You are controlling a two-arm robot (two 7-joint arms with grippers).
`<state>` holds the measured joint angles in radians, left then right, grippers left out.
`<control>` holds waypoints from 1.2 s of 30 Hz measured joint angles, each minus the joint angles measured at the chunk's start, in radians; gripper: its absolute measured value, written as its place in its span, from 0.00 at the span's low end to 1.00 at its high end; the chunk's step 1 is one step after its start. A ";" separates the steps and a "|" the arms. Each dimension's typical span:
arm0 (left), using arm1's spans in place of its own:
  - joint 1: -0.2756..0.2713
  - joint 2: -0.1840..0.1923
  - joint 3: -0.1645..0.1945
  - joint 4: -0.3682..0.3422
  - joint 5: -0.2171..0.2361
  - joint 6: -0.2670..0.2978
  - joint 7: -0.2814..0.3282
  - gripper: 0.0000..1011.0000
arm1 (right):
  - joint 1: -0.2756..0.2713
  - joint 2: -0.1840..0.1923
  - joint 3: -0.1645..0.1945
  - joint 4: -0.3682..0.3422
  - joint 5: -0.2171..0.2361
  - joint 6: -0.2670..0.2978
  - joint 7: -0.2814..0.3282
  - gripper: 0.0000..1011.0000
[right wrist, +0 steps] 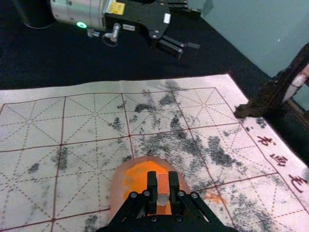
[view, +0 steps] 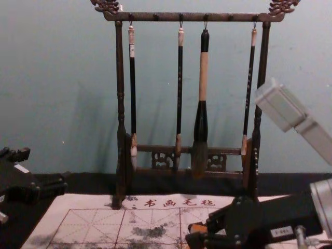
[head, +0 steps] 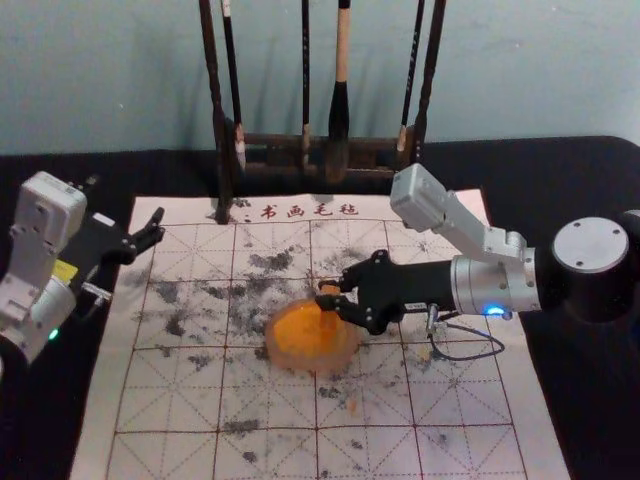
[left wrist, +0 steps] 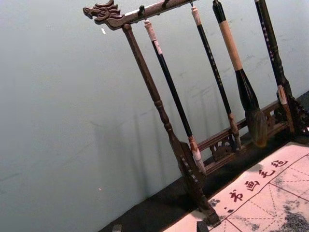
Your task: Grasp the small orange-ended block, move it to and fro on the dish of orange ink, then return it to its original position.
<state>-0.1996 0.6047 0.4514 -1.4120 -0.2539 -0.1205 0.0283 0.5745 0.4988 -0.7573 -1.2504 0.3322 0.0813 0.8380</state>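
My right gripper (head: 332, 294) reaches in from the right over the dish of orange ink (head: 283, 352). It is shut on the small block (head: 328, 291), seen at the dish's far right part. In the right wrist view the block (right wrist: 163, 182) stands between the fingertips of my right gripper (right wrist: 163, 187), its orange side showing, with the orange dish (right wrist: 117, 188) behind. Whether its lower end touches the ink I cannot tell. My left gripper (head: 148, 232) is parked open at the left; in the left wrist view the tips of my left gripper (left wrist: 160, 227) stand far apart.
A dark wooden rack (view: 120, 104) with several hanging brushes, including a thick brush (view: 201, 122), stands beyond the mat's far edge. The white gridded mat (head: 165, 400) carries grey ink smudges. A black tablecloth (head: 60, 400) surrounds it.
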 joint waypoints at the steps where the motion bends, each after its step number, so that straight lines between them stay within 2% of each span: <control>1: 0.000 0.000 0.000 0.000 0.000 0.000 0.000 0.99 | -0.005 0.005 0.000 -0.008 0.002 0.000 0.003 0.15; 7: 0.000 0.000 0.000 0.000 0.000 0.000 0.000 0.99 | -0.019 0.018 -0.005 -0.033 0.007 0.000 0.011 0.15; 17: 0.000 0.000 0.000 0.000 0.000 0.000 0.000 0.99 | -0.029 0.019 -0.015 -0.054 0.016 0.000 0.019 0.15; 36: 0.000 0.000 0.000 0.000 0.000 0.000 0.000 0.99 | 0.004 -0.045 -0.035 0.008 0.017 -0.008 0.006 0.15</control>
<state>-0.1996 0.6047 0.4513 -1.4120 -0.2539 -0.1206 0.0283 0.5781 0.4543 -0.7918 -1.2428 0.3492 0.0735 0.8443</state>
